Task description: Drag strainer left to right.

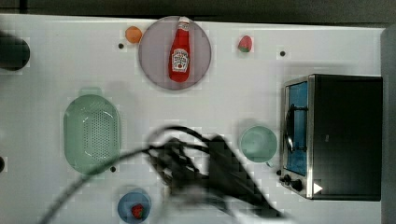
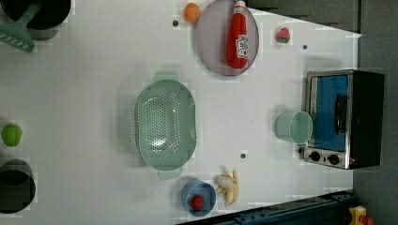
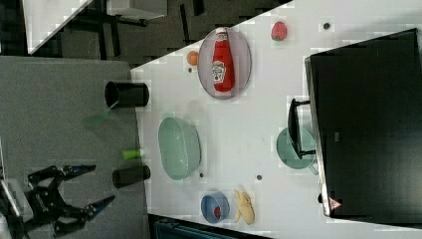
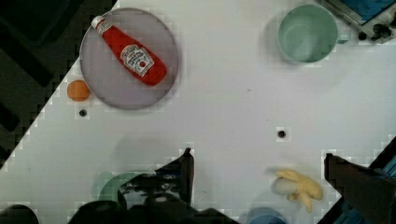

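The strainer is seen at nine o'clock from the cup in the left view, untouched. The gripper is spread wide, grasping nothing. Being light, stiff, slippery plastic, it is probably best hooked over the rim.

The top view looks steeply down, seemingly from close above the tool, the left and right views at a slant from the sides; the wrist view, nearer, shares their ketchup bottle and tabletop.

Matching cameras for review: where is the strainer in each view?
Top view: strainer at left, middle height.
Left view: centre.
Right view: left of centre.
Wrist view: a green sliver behind the arm, possibly it.
Shared landmark: ketchup bottle on the grey plate.
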Tool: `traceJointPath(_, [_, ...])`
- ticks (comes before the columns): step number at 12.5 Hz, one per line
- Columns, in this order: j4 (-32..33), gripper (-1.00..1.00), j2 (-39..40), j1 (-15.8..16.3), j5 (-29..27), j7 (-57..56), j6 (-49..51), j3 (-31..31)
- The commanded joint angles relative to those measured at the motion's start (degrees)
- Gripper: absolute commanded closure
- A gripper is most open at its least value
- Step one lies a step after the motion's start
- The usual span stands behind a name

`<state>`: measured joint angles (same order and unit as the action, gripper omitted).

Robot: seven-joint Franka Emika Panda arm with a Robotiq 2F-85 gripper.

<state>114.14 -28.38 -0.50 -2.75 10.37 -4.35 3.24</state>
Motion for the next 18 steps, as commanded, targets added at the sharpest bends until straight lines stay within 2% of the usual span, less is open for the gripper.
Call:
traceJointPath(1, [2.9, -1.0, 8.3, 3.3, -1.8, 14.1, -1.3, 10.5])
traceJointPath(5, [3.5, -1.0, 17.7, 3.5, -1.7, 35.9, -12.3, 22.6])
traceJointPath(9, [4.3, -1.0, 29.9, 3.6, 0.1, 56.5, -25.0, 30.2])
traceJointPath(13, [4.8, -1.0, 41.9, 4.1, 8.3, 66.8, -33.6, 31.2])
traceJointPath(18, [4.8, -1.0, 53.5, 5.4, 14.0, 72.0, -45.4, 29.2])
